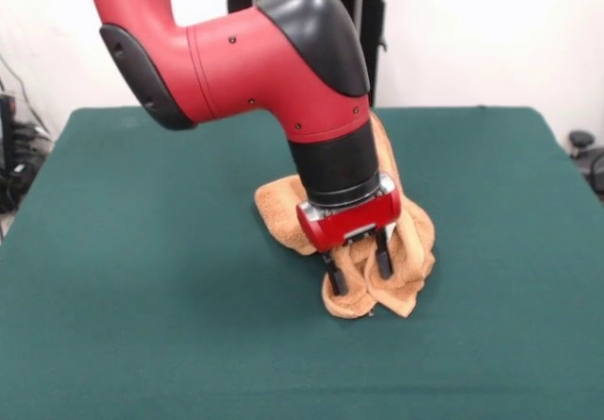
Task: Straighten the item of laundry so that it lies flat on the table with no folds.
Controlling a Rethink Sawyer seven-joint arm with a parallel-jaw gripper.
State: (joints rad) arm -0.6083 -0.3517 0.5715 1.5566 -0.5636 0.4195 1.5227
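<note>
1. The orange-tan towel [396,278] sits bunched at the green worktop's [142,297] centre.
2. The gripper [359,266] has its fingers [333,276] spread, straddling a fold.
3. Close on a single layer near an edge; then drag low and outward.

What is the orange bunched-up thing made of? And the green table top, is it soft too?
The towel looks like terry cloth: fuzzy, matte, and it droops in soft folds under the gripper. The table top looks like felt or a similar cloth covering, flat and dull green with no shine, so probably a bit soft, though what lies underneath can't be seen.
</note>
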